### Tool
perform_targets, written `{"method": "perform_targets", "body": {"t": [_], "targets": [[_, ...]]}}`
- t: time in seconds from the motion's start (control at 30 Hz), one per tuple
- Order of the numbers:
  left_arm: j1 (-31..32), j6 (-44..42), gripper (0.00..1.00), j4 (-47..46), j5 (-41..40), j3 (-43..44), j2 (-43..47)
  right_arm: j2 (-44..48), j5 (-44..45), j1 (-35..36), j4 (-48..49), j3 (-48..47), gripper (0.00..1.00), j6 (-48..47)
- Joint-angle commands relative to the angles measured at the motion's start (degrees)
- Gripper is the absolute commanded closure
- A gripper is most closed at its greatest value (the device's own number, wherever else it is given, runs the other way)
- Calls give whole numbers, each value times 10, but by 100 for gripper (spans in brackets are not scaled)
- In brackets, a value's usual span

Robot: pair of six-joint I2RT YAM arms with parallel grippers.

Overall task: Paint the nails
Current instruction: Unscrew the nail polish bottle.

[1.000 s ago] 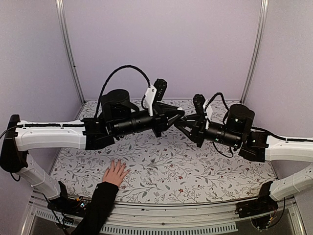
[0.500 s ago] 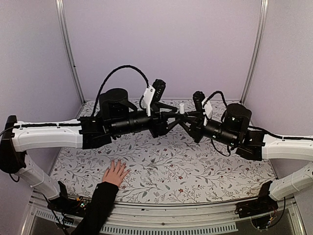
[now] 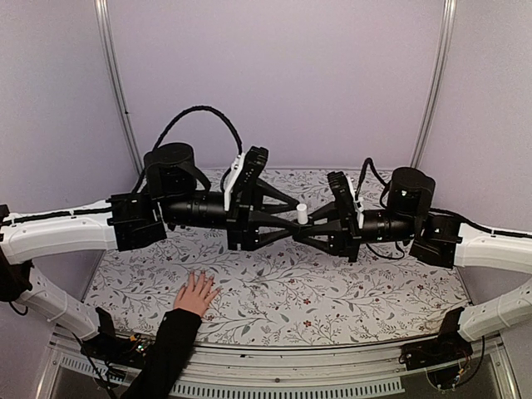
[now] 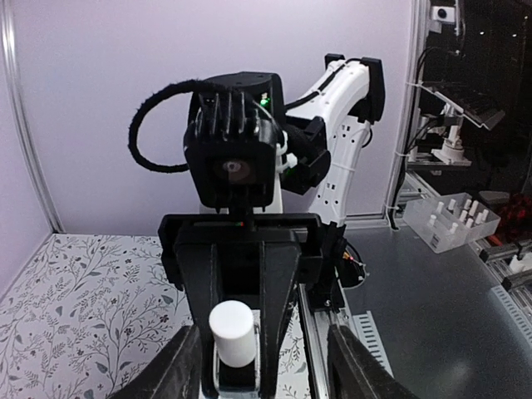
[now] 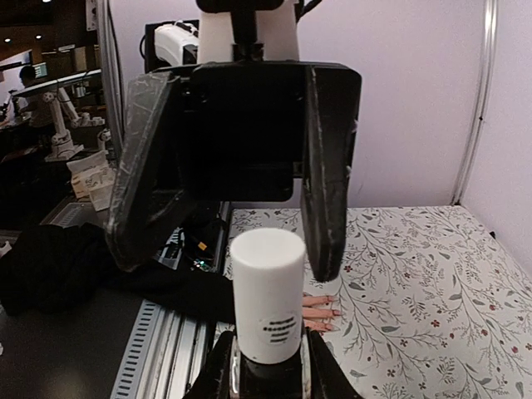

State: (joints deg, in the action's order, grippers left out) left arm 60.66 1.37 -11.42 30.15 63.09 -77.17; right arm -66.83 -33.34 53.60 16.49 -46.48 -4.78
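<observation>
Robotics lab. A test cell with plain lilac wall panels (image 3: 274,75) and aluminium corner posts (image 3: 116,83) encloses a table under a floral-print cover (image 3: 332,291). Beyond the cell's open side are dim equipment shelves (image 4: 465,91), a white rack of small parts (image 4: 453,218), and another white robot arm (image 5: 62,125) on a bench.

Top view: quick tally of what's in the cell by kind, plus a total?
arms: 2 (left arm, right arm)
pincers: 2 (left pincer open, right pincer shut on the bottle)
bottle, white cap: 1
hand on the table: 1
Total: 6
</observation>
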Motion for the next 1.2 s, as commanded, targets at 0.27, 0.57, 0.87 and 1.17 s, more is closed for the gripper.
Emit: {"method": "perform_targets", "body": {"t": [0.27,0.57,0.87,1.17], "targets": [[-1,-46,65,30,83,15,-17,-44,-177,-2,-66,-59,100,-27],[0,-50,89,62,54,20,-17,-51,-142,-2,-68,-63,100,-19],[0,14,100,58,-119,10,-12,-40,0,-1,-61,-57,100,-10],[0,101,100,47,-218,17,-59,-46,163,-2,-31,-50,100,16]]}}
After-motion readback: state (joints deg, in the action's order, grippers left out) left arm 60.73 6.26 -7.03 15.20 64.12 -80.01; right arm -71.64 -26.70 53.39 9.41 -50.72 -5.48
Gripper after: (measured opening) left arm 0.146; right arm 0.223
